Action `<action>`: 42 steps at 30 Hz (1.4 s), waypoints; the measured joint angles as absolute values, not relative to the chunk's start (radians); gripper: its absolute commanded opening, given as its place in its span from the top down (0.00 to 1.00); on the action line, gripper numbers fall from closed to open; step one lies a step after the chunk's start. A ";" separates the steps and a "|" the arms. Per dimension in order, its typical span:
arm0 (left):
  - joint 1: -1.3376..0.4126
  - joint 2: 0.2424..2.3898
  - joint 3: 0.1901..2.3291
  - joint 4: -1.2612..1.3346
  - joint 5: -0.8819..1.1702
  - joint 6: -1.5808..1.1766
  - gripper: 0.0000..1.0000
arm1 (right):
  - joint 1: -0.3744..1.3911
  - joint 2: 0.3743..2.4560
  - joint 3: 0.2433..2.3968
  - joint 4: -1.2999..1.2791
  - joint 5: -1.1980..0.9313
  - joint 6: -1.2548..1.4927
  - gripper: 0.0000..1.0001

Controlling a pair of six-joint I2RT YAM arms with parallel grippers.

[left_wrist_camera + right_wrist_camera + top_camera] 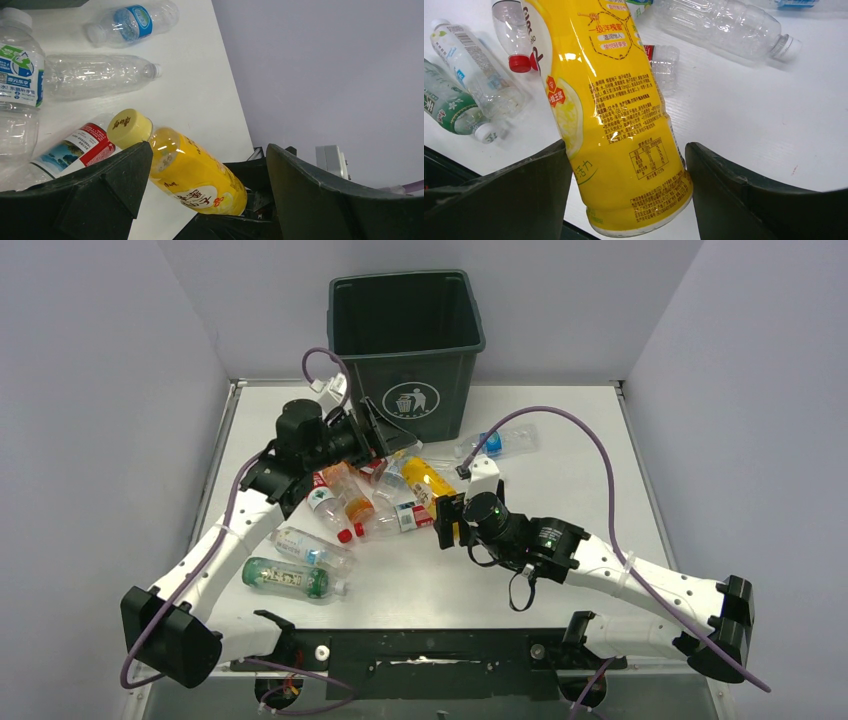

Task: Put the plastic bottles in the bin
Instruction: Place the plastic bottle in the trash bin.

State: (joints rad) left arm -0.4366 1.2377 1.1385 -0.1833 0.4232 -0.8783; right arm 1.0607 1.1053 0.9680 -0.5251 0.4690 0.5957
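1. One yellow-labelled plastic bottle with a pale yellow cap [624,125] is hanging tilted over the white table [570,500], its base end apparently clamped in the right gripper [627,147].
2. Opposite it, the left gripper [209,146] is hovering with jaws apart around the cap end, gripping nothing.
3. Several clear plastic bottles [310,548] are lying loose just beside the pair, near the tall dark green square bin [450,385] standing at the table's far edge.
4. Doing this apparent handover well is likely calling for the left jaws to close squarely on the body before the right lets go, then a lift above the rim before release.
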 measured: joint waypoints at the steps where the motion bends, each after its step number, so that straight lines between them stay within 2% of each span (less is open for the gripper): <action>1: -0.442 1.238 1.136 -0.180 0.424 -0.881 0.15 | 1.061 1.105 0.969 -0.525 0.471 0.596 0.43; 33: -0.547 1.261 1.092 -0.107 0.370 -0.919 0.15 | 1.059 1.082 0.983 -0.526 0.514 0.590 0.43; 42: -0.551 1.261 1.100 -0.153 0.334 -0.901 0.15 | 1.005 1.095 1.019 -0.578 0.549 0.628 0.44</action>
